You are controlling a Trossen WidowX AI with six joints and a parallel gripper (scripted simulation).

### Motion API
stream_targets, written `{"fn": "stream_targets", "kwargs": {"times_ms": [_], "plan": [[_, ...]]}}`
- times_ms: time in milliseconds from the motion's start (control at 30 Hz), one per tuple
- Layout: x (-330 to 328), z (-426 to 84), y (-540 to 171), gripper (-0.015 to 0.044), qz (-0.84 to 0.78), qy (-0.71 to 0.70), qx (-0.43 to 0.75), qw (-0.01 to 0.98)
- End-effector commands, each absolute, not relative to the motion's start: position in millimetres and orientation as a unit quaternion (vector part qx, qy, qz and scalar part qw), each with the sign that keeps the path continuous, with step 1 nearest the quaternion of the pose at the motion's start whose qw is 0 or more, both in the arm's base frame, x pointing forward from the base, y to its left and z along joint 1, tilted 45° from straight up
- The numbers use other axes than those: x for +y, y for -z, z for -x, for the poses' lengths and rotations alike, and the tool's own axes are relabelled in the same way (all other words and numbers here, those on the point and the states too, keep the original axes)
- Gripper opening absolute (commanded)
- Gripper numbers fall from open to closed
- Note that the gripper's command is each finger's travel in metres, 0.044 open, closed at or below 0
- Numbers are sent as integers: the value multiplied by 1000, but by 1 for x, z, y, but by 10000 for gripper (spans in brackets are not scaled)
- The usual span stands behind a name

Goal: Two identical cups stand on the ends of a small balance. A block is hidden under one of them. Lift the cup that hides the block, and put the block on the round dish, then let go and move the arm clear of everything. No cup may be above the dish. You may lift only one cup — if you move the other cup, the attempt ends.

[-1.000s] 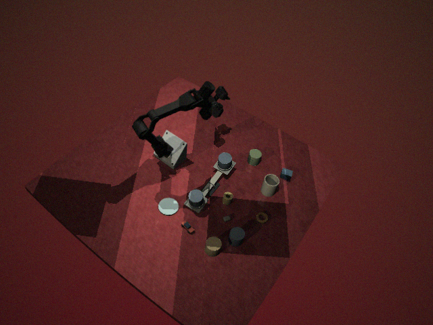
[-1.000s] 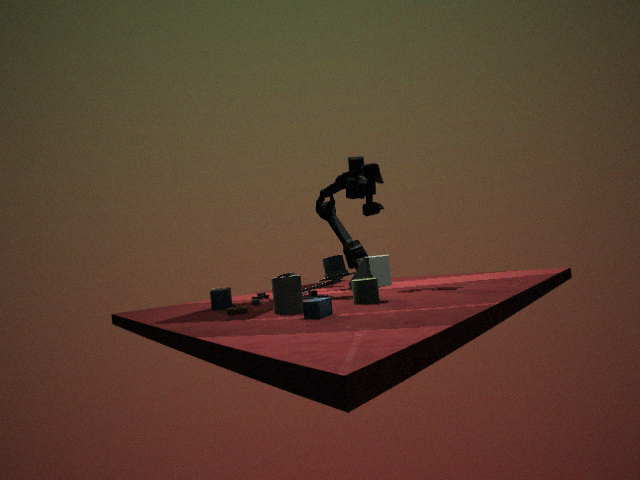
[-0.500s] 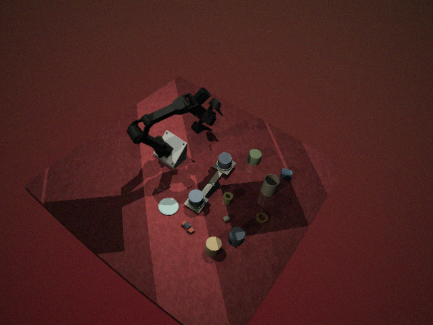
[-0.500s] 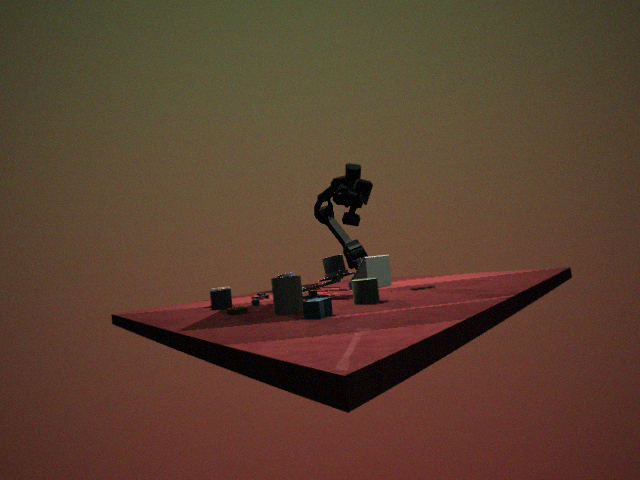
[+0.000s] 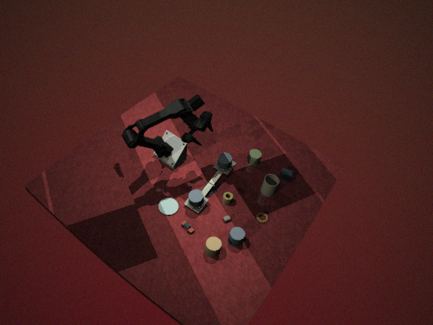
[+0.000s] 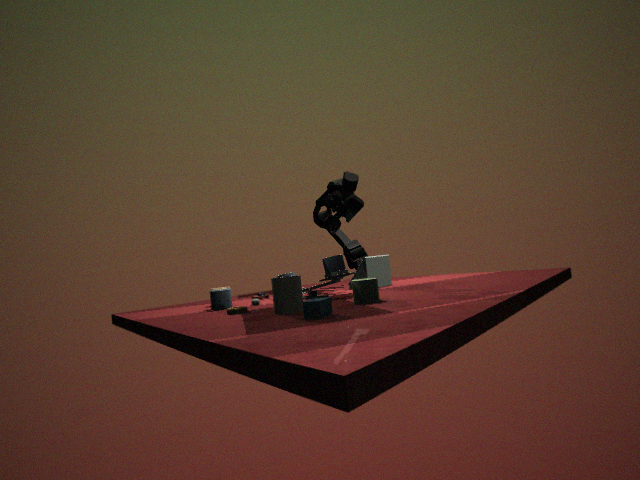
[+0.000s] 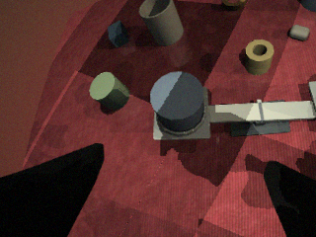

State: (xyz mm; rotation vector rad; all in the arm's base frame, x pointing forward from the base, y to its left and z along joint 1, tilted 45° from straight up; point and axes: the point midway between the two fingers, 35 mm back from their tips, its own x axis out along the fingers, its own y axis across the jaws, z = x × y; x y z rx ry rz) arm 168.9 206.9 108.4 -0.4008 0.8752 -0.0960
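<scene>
My gripper (image 5: 206, 138) (image 7: 186, 161) is open and empty, above the table on the robot's side of the balance. The balance (image 5: 209, 187) (image 7: 232, 113) bears two blue-grey cups. One cup (image 5: 224, 161) (image 6: 333, 267) (image 7: 178, 103) stands on the end nearer the green cylinder, ahead of my fingertips in the wrist view. The other cup (image 5: 195, 198) stands on the end beside the dish. In the exterior view the beam slopes down from the first cup's raised end; the low end is hidden there. The round pale dish (image 5: 168, 206) is bare. The block is visible.
A green cylinder (image 5: 254, 157) (image 6: 366, 291) (image 7: 110, 91), tall grey cup (image 5: 270, 185) (image 7: 165, 25) and blue block (image 5: 286, 173) (image 7: 118, 34) stand beyond the raised end. A yellow ring-shaped tube (image 5: 227, 198) (image 7: 259, 58) stands beside the beam. A toy car (image 5: 188, 227) lies near the dish.
</scene>
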Motion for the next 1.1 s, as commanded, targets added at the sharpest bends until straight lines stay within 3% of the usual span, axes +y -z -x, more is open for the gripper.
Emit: {"fn": "stream_targets", "kwargs": {"times_ms": [0, 233, 500, 1067], "plan": [[185, -173, -122, 440, 260, 56, 394, 880], [155, -179, -146, 440, 368, 69, 352, 858], [153, -179, -149, 440, 377, 70, 348, 855], [129, -223, -154, 440, 209, 216, 397, 867]]}}
